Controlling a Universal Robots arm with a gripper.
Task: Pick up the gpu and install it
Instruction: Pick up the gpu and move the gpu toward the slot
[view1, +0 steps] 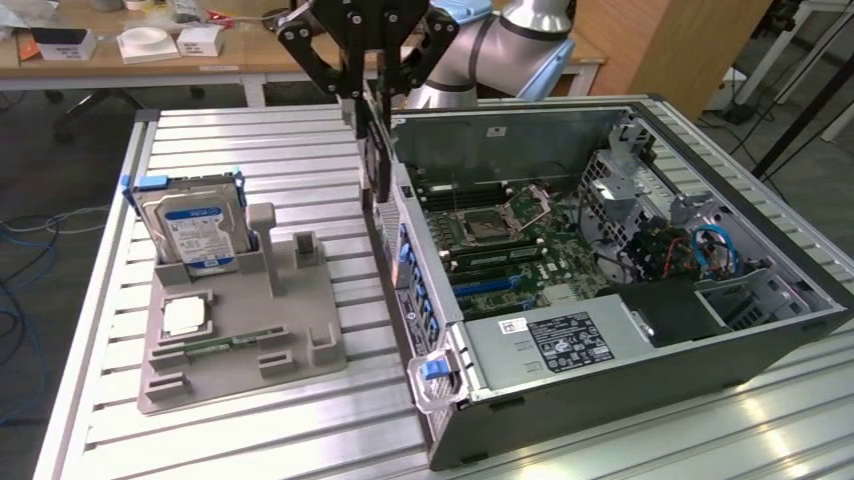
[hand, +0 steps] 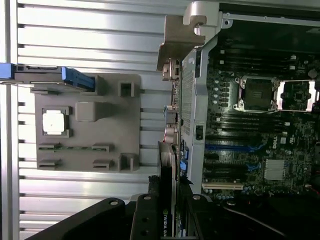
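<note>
Gripping the graphics card (hand: 167, 175) in our claw (view1: 374, 95), we hold it beside the open computer case (view1: 601, 420), not yet seated.

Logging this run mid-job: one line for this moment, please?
gripper: shut on gpu | gpu: held edge-on beside case wall | seated: no | hard drive, CPU: on fixture

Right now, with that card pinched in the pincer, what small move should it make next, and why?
Probably a short sideways shift over the motherboard. The pincer holds the gpu edge-on just outside the computer case's rear wall, while the blue slots lie inside.
</note>
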